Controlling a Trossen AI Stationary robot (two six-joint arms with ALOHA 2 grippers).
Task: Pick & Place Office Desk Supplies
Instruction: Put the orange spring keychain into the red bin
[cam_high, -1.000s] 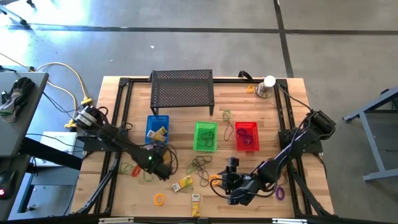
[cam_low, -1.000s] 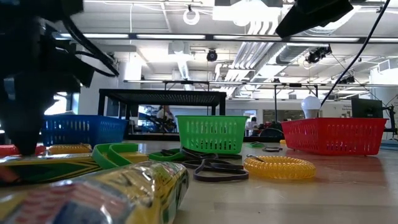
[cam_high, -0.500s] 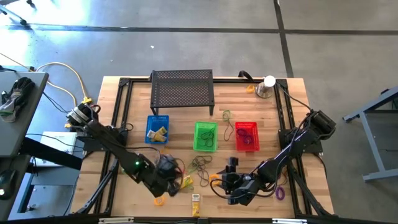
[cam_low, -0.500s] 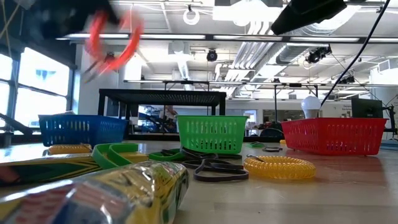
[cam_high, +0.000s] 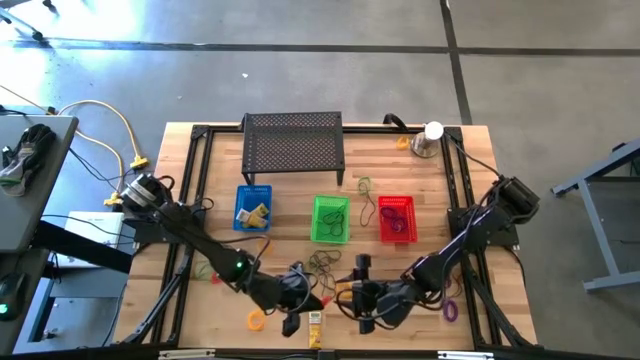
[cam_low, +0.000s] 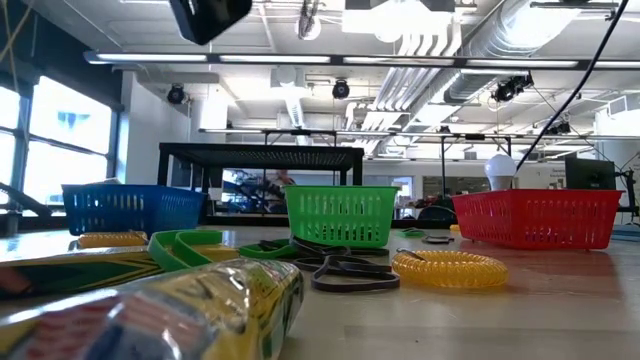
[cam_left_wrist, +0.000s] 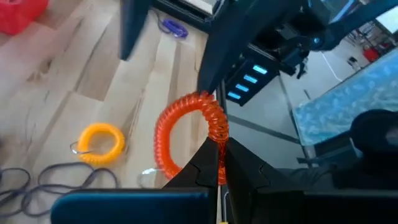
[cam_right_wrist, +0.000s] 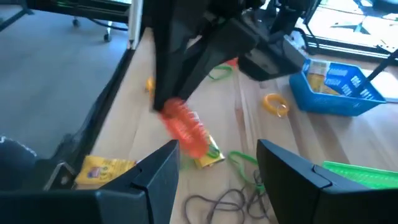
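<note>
An orange coiled loop (cam_left_wrist: 189, 134) is pinched between the left gripper's (cam_left_wrist: 219, 163) fingers, which are closed tight on it, and it is held up off the table (cam_high: 420, 195) near the front edge, close to the middle. In the high view the left gripper (cam_high: 300, 300) is seen well above the boards, just beside the right gripper (cam_high: 362, 300). From the right wrist, the same loop (cam_right_wrist: 185, 129) is seen dangling in front of the right gripper's (cam_right_wrist: 217, 165) fingers, which are spread apart with nothing between them.

A yellow coiled loop (cam_low: 449, 268) is lying on the wood by the dark bands (cam_low: 340, 270), in front of the green basket (cam_low: 340, 215). The blue basket (cam_low: 130, 210) and red basket (cam_low: 540, 218) are standing to either side of it. A yellow packet (cam_high: 314, 320) is lying at the front edge, and a purple loop (cam_high: 450, 310) is lying by the right arm.
</note>
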